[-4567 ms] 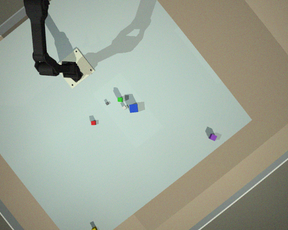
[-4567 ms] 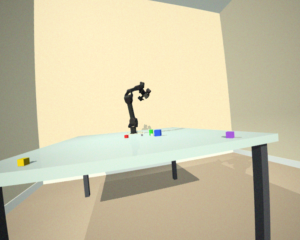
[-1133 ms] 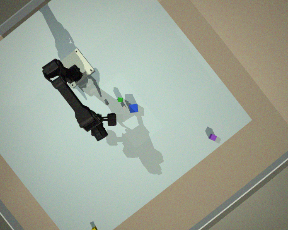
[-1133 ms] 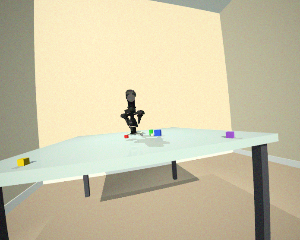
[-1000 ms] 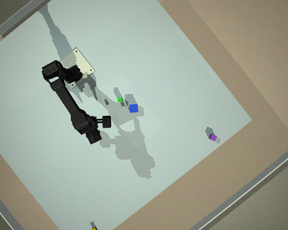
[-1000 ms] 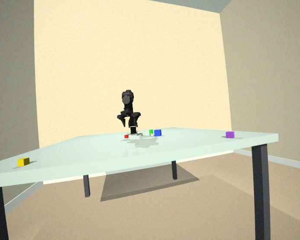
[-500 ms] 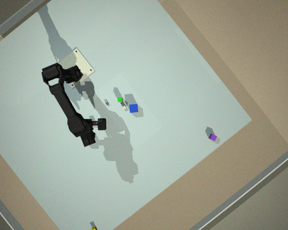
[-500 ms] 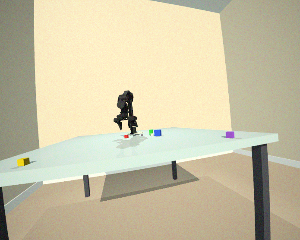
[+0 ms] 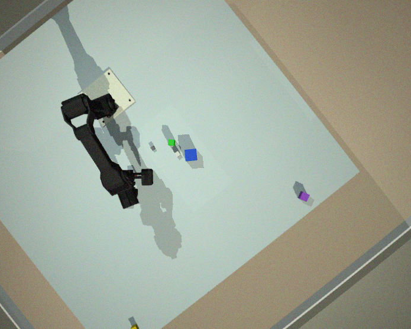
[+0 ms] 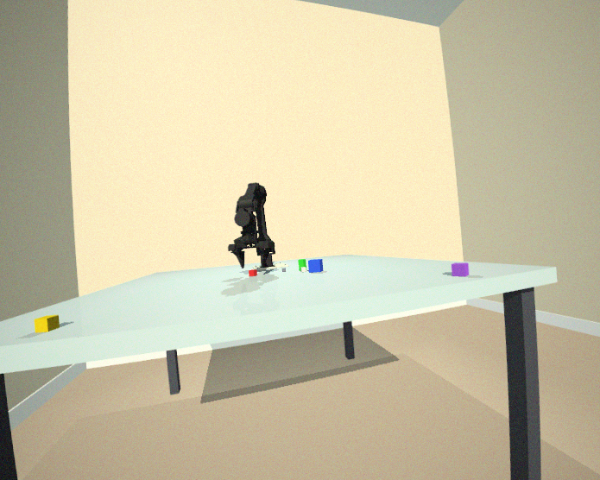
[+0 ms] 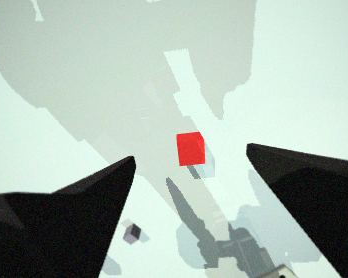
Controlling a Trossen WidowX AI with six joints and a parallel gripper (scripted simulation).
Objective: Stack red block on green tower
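Note:
The red block [image 10: 252,273] [image 11: 190,149] sits on the table; in the top view the arm hides it. My gripper [image 10: 254,264] [image 11: 189,155] is open and empty, pointing down above the red block. In the wrist view the block shows between the two fingertips, with a gap on each side. The green tower [image 9: 171,142] [image 10: 301,263] stands upright, narrow and tall, to the right of the arm in the top and exterior views. It is out of the wrist view.
A blue block [image 9: 190,154] [image 10: 315,265] and a small white block [image 9: 178,154] stand close to the green tower. A small grey block [image 9: 153,148] [image 10: 283,269] [image 11: 133,233] lies between tower and arm. A purple block [image 9: 304,196] [image 10: 459,269] and a yellow block [image 9: 134,327] [image 10: 47,323] are far off.

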